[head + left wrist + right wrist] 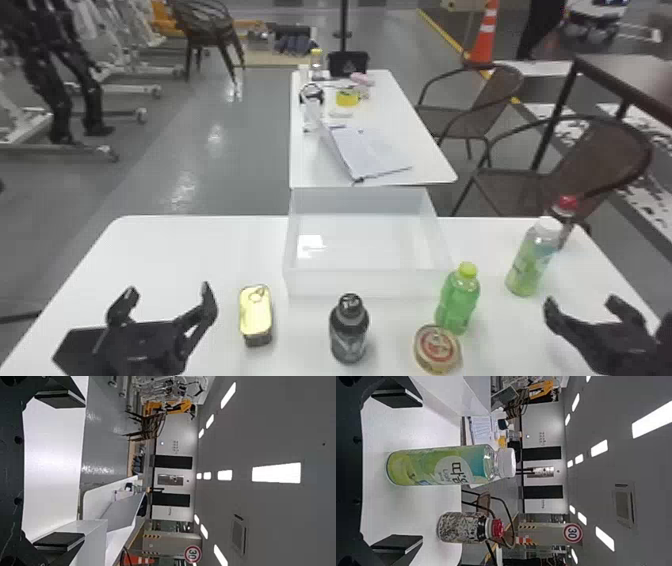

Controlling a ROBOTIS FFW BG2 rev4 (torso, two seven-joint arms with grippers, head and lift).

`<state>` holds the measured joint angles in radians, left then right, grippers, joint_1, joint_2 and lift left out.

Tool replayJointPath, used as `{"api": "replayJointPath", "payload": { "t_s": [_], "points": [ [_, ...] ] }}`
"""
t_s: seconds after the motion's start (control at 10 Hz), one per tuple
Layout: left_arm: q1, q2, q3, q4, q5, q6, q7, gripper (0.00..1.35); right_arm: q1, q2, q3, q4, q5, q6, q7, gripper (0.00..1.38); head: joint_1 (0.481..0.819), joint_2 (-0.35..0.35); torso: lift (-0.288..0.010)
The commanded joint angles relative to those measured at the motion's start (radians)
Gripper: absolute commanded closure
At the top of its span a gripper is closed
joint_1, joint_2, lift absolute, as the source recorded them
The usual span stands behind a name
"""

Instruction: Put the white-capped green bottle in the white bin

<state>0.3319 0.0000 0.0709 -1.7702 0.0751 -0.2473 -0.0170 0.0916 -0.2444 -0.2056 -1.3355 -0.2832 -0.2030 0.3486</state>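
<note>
- Nearest, at the robot's left: the left hand (168, 292) is released, its fingers parted and pointing forward over the white worktop (190, 250), left of an oblong tin (255, 315).
- Nearest, at the right: the right hand (581, 301) is released too, fingers spread wide and pointing forward, holding nothing.
- Front of the worktop, left to right: a dark bottle (349, 335) with pale markings, then a round tin (437, 349) with a red-and-white printed lid.
- Just beyond that tin: a clear green bottle (457, 302) with a yellow-green cap.
- Ahead of the right hand: the white-capped green bottle (531, 260), upright on the worktop, right of the white bin (370, 285) and outside it (its green-to-blue label has a pale round patch with dark lettering).
- Behind it: a red-capped bottle (462, 527) with a mottled black-and-white label.
- Farther off: an open notebook (370, 150) on a second table (415, 125).
</note>
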Motion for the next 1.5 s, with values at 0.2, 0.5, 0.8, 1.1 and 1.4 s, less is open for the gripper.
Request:
{"api": "replayJointPath", "payload": {
  "t_s": [0.2, 0.5, 0.8, 1.1, 1.4],
  "points": [
    [0.003, -0.003, 0.009, -0.002, 0.009, -0.01, -0.023, 0.12, -0.082, -0.018, 0.0, 0.11, 0.001, -0.007, 0.076, 0.09, 0.549, 0.0, -0.1],
    [0.003, -0.003, 0.018, 0.0, 0.04, -0.02, -0.037, 0.12, -0.148, 0.001, 0.003, 0.222, 0.016, -0.021, 0.132, 0.1, 0.549, 0.0, -0.1],
    [0.003, -0.003, 0.009, 0.005, 0.041, -0.015, -0.037, 0.12, -0.243, -0.001, 0.002, 0.326, 0.065, -0.032, 0.153, 0.1, 0.549, 0.0, -0.1],
    [0.007, -0.003, 0.006, 0.011, 0.052, -0.018, -0.037, 0.12, -0.319, -0.009, 0.002, 0.407, 0.122, -0.032, 0.165, 0.1, 0.549, 0.0, -0.1],
    [0.015, -0.003, 0.01, 0.009, 0.068, -0.026, -0.037, 0.13, -0.374, -0.009, 0.031, 0.47, 0.15, -0.033, 0.188, 0.1, 0.549, 0.0, -0.1]
  ]
}}
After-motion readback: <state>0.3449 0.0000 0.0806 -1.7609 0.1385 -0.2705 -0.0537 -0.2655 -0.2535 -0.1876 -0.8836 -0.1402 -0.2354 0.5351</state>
